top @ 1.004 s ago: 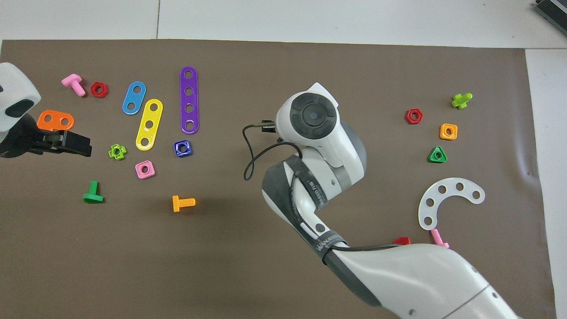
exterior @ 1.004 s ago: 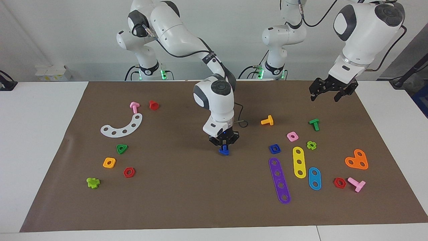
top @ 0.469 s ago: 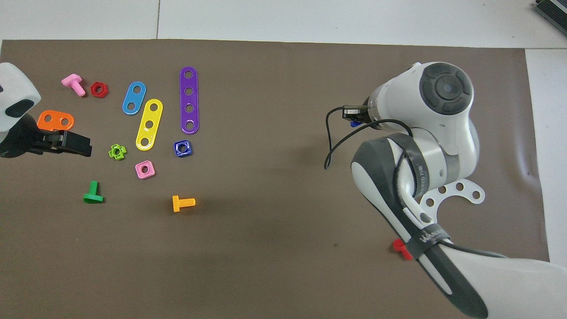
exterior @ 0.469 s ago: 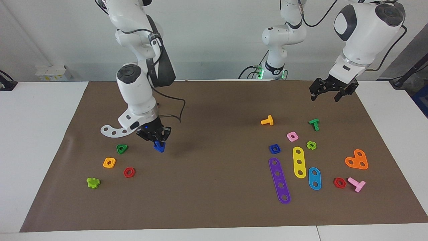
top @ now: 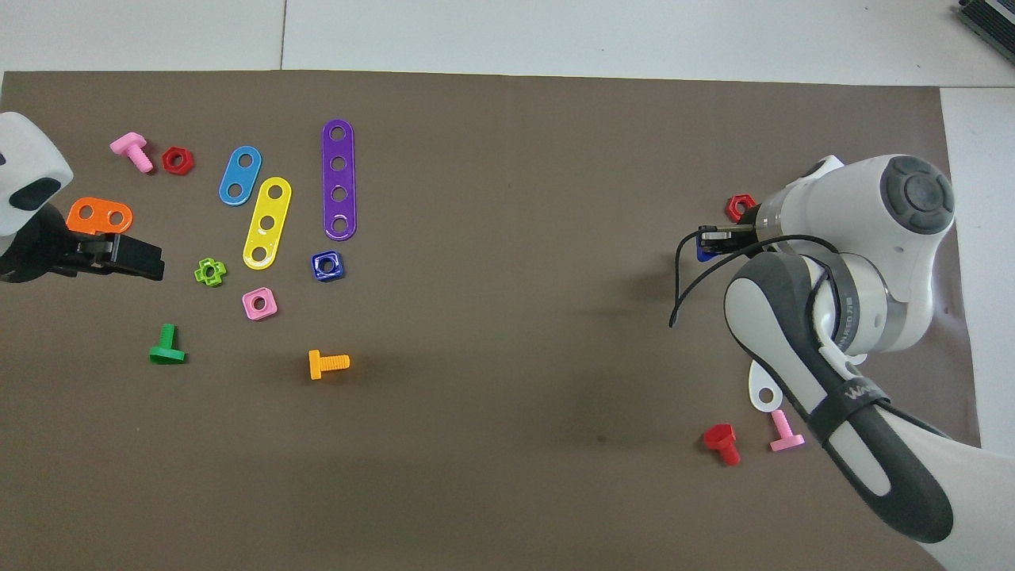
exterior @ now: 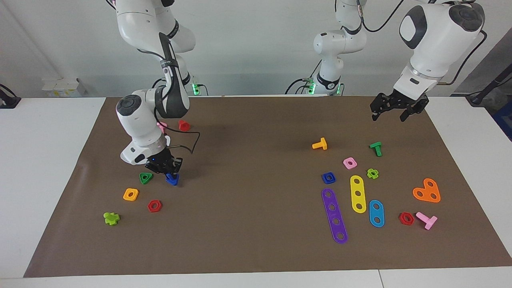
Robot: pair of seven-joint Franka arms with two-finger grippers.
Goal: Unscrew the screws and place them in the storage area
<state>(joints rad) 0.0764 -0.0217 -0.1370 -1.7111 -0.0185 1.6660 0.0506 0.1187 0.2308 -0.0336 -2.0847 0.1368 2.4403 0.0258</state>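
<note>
The right hand hangs low over the brown mat at the right arm's end of the bench, clenched on the dark-blue screw, which dangles head-down from its fingertips just above the paper. Around it lie the loose bits that mark the storage area: a green triangular nut just beside the screw, an orange square nut, a red hex nut and a lime cross-shaped piece.

To set this down well, I'd say: lower straight until the flat head meets the mat, then let go cleanly. Keep it on the bare paper next to the green nut rather than on top of it (a bolt dropped from height on that stubby shaft could roll or bounce into its neighbours). Lift straight up afterwards so the fingers don't drag it.

The left hand waits aloft, released and holding nothing, over the mat's left part, near the green bolt.
</note>
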